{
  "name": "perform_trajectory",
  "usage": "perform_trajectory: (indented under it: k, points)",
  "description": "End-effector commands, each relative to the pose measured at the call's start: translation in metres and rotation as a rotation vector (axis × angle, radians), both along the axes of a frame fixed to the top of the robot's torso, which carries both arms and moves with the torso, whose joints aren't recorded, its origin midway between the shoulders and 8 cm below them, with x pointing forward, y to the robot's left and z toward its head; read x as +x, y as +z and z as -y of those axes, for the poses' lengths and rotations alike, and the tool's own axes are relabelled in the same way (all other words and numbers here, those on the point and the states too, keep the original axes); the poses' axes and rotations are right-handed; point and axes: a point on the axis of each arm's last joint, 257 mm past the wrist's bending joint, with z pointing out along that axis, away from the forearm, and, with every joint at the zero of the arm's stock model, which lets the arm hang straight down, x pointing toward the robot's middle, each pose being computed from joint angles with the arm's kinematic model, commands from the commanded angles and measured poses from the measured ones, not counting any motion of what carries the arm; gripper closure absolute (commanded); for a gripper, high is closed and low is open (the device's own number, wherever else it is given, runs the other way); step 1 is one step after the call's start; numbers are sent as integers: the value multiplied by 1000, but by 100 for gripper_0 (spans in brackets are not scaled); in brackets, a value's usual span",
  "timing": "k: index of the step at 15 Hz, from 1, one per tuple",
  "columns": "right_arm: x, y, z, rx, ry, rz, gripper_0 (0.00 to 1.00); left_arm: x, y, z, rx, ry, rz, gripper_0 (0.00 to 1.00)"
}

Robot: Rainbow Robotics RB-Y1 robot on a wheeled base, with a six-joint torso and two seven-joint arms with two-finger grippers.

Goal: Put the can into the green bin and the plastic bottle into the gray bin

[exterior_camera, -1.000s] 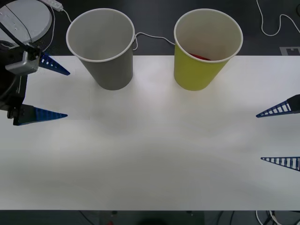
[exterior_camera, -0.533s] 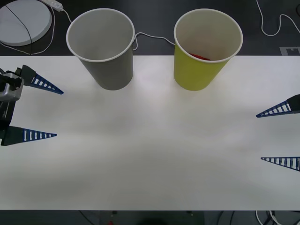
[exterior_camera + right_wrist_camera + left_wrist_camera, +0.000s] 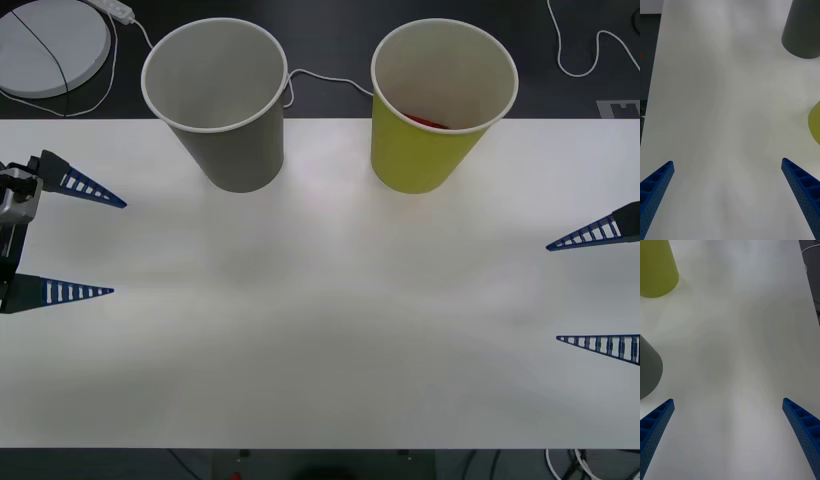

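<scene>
My left gripper (image 3: 65, 240) has drawn back to the table's (image 3: 320, 330) left edge, fingers spread and empty like the right gripper (image 3: 595, 290); red can (image 3: 428, 122) sits in green bin (image 3: 440, 150), so sorting looks finished.

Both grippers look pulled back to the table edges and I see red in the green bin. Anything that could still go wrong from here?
1. The gray bin shows only a pale inside from the front view; no bottle is visible, so that half may be unfinished.
2. Only a red sliver shows inside the green bin; it's likely the can, but unconfirmed.
3. The open left gripper sits near the gray bin; a swing could tip it. The right gripper is open, well apart.
</scene>
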Motion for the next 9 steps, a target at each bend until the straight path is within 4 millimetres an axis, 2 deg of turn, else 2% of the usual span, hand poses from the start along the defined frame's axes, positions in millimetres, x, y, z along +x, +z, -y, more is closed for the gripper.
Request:
perform_trajectory:
  k: [1, 9]
  points:
    - [0, 0, 0, 0, 0, 0, 0, -1, -2, 0, 4, 0, -4, 0]
    - [0, 0, 0, 0, 0, 0, 0, 1, -3, -2, 17, 6, -2, 0]
